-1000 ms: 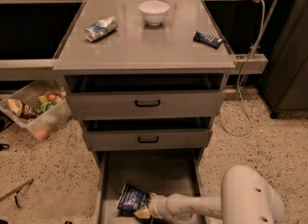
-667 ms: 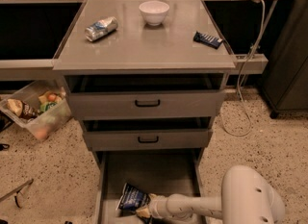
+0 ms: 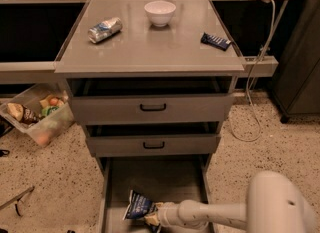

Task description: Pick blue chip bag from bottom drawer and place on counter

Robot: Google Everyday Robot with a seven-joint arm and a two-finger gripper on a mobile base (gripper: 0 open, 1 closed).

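The blue chip bag (image 3: 137, 205) is gripped and starting to lift off the floor of the open bottom drawer (image 3: 152, 182), near its front left. My gripper (image 3: 152, 218) reaches into the drawer from the right on a white arm (image 3: 220, 216) and grips the bag's right lower edge. The gripper's tip is partly hidden by the bag and the bottom of the picture. The counter (image 3: 150, 42) is the grey top of the cabinet, well above the drawer.
On the counter stand a white bowl (image 3: 160, 12), a crushed can (image 3: 105, 29) and a dark blue bar wrapper (image 3: 215, 40). Two drawers with black handles (image 3: 152, 107) stick out partly above the bottom drawer. A clear bin of food (image 3: 37, 117) sits on the floor at left. A cable (image 3: 255, 102) hangs at right.
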